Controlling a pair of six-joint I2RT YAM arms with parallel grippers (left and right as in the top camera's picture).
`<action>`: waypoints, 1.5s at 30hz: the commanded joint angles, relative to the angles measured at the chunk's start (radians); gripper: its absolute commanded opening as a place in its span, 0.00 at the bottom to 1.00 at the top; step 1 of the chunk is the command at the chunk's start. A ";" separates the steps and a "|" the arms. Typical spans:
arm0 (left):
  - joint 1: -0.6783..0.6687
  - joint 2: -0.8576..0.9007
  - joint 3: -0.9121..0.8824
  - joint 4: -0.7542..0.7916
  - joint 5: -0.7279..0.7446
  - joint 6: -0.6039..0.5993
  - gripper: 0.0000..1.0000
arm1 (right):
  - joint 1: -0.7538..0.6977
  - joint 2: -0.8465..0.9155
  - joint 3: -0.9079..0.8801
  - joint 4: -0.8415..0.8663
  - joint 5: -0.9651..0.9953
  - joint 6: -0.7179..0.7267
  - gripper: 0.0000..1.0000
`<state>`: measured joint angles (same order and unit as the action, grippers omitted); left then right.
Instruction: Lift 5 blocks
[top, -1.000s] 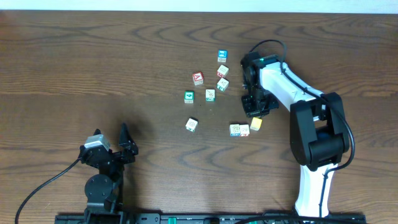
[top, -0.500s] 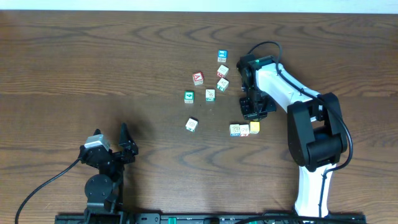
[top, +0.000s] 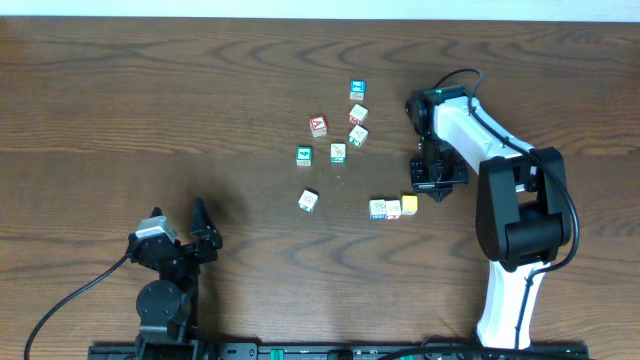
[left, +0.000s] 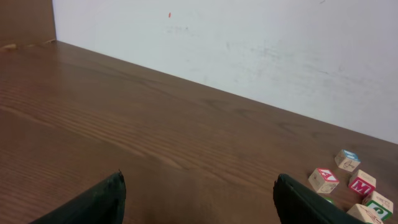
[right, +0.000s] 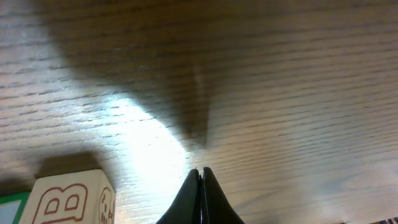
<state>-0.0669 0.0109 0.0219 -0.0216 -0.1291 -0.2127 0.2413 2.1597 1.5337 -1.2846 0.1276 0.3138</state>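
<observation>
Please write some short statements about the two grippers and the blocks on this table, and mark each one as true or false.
1. The right gripper is shut with nothing between its fingers. True.
2. The yellow block is lifted in the right gripper. False: it lies on the table, beside the gripper and not held.
3. The left gripper is open and holds nothing. True.
4. The red-faced block touches the blue-faced block. False: they lie apart, with bare table between them.
</observation>
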 joint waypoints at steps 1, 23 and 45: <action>0.005 -0.004 -0.018 -0.041 -0.006 -0.002 0.76 | 0.019 0.009 -0.010 0.010 -0.006 0.003 0.01; 0.005 -0.004 -0.018 -0.041 -0.006 -0.002 0.76 | 0.079 0.009 -0.011 0.057 -0.080 -0.024 0.01; 0.005 -0.004 -0.018 -0.041 -0.006 -0.002 0.77 | 0.079 0.009 -0.011 0.220 -0.050 -0.069 0.01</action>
<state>-0.0669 0.0109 0.0219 -0.0208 -0.1291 -0.2127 0.3130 2.1586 1.5280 -1.1137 0.0639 0.2718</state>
